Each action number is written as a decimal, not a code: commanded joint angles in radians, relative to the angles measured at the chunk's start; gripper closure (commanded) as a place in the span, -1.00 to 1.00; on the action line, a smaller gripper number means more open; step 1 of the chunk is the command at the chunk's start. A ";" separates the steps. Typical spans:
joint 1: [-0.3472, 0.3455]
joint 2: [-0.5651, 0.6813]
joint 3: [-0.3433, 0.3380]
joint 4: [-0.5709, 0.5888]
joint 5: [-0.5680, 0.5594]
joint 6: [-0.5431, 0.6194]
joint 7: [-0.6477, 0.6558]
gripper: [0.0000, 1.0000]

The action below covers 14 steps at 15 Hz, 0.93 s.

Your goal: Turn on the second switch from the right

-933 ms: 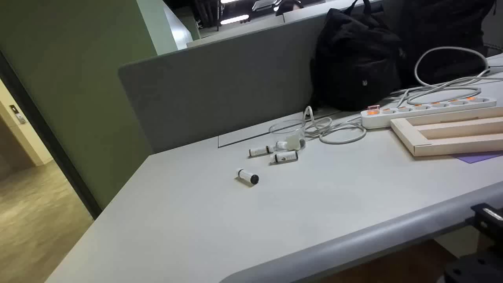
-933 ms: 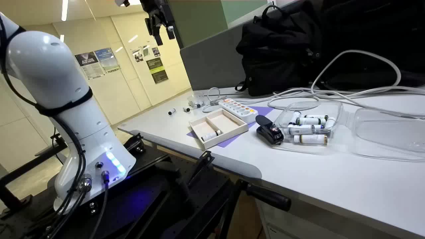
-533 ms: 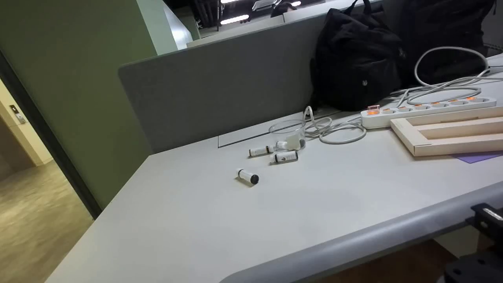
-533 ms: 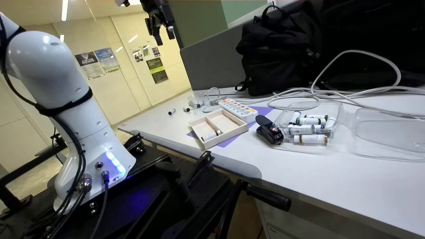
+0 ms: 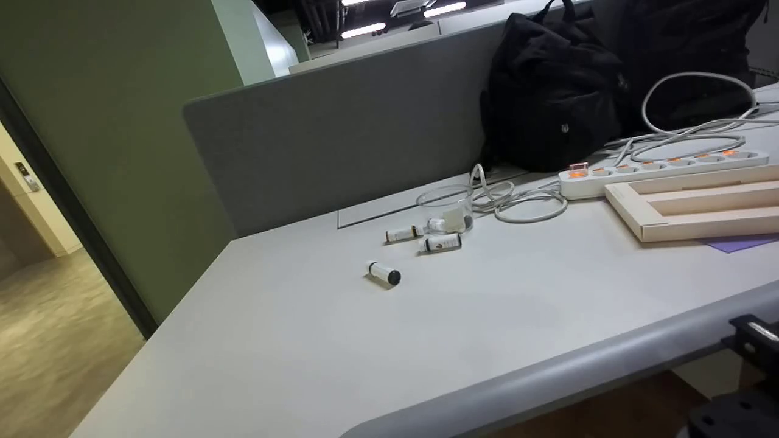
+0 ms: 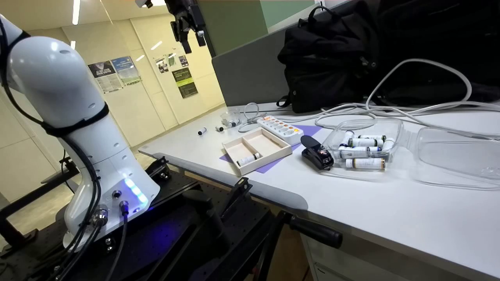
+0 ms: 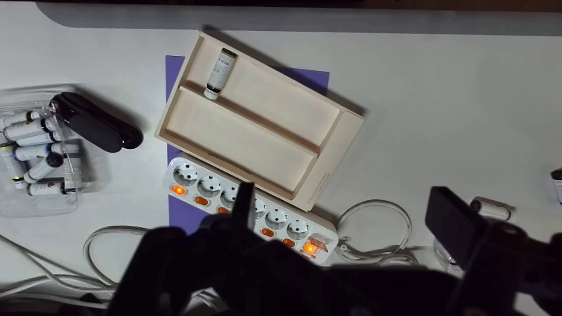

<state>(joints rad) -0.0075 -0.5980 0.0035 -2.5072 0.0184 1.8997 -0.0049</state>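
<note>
A white power strip (image 7: 327,226) with round sockets and a row of orange switches lies on the table; it shows in both exterior views (image 5: 663,176) (image 6: 291,136). In the wrist view the switch at its left end (image 7: 178,189) glows, and the switch beside it (image 7: 201,200) is unlit. The large switch at the right end (image 7: 310,248) glows under a raised flap. The small switches between look unlit; one is hidden behind a finger. My gripper (image 7: 344,197) is wide open and empty, high above the table; it shows at the top of an exterior view (image 6: 194,46).
A wooden tray (image 7: 336,153) holding one vial lies against the strip on a purple sheet (image 7: 186,217). A black stapler-like object (image 7: 96,125) and a transparent box (image 7: 66,210) of vials lie nearby. Cables (image 6: 422,62), loose vials (image 5: 383,272) and a backpack (image 6: 324,66) surround them.
The arm, gripper and tabletop things have not visibly moved. A dark head behind the partition has shifted left and sunk mostly out of sight.
</note>
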 commanded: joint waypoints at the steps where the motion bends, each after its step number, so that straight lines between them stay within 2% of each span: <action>1: 0.003 0.000 -0.003 0.002 -0.002 -0.002 0.001 -1.00; 2: 0.003 0.000 -0.003 0.002 -0.002 -0.002 0.001 -1.00; 3: -0.008 0.017 0.003 0.000 -0.011 0.050 0.024 -1.00; 4: -0.034 0.033 0.010 -0.015 -0.024 0.171 0.075 -1.00; 9: -0.120 0.217 0.003 -0.009 -0.040 0.573 0.173 -1.00; 10: -0.142 0.269 0.003 0.002 -0.055 0.631 0.194 -0.50; 11: -0.162 0.313 0.004 0.010 -0.071 0.674 0.221 -0.48; 14: -0.230 0.445 -0.005 0.031 -0.150 0.772 0.314 -0.05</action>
<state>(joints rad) -0.1855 -0.2761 0.0020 -2.5274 -0.0552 2.6159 0.1977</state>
